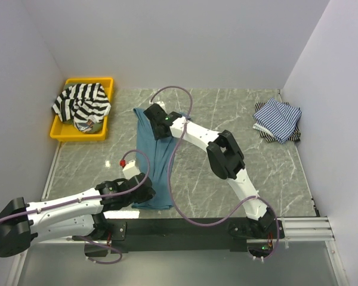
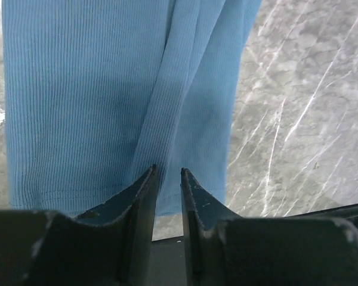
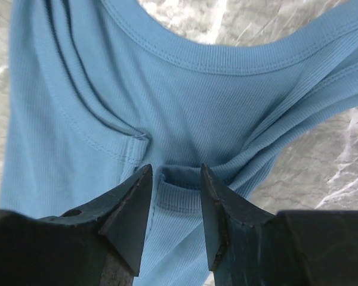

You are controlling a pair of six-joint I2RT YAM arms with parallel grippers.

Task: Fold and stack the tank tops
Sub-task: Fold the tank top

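Observation:
The plain teal-blue tank top (image 1: 158, 161) lies stretched lengthwise on the marble table, neck end far, hem near. My left gripper (image 1: 144, 192) sits at the hem. In the left wrist view its fingers (image 2: 167, 170) are nearly together, closing over a raised ridge of the ribbed cloth (image 2: 77, 89). My right gripper (image 1: 154, 116) is at the neck end. Its jaws (image 3: 174, 170) are closing on a bunched fold just below the neckline (image 3: 185, 101), with wrinkles running out from it. A bold black-and-white striped top (image 1: 80, 101) lies crumpled in the tray. Thin blue-and-white striped tops (image 1: 277, 119) sit folded at the far right.
The yellow plastic tray (image 1: 58, 136) stands at the far left against the wall. White walls close in the table on the left, back and right. The arms' base rail (image 1: 185, 229) runs along the near edge, and purple cables loop over the teal top.

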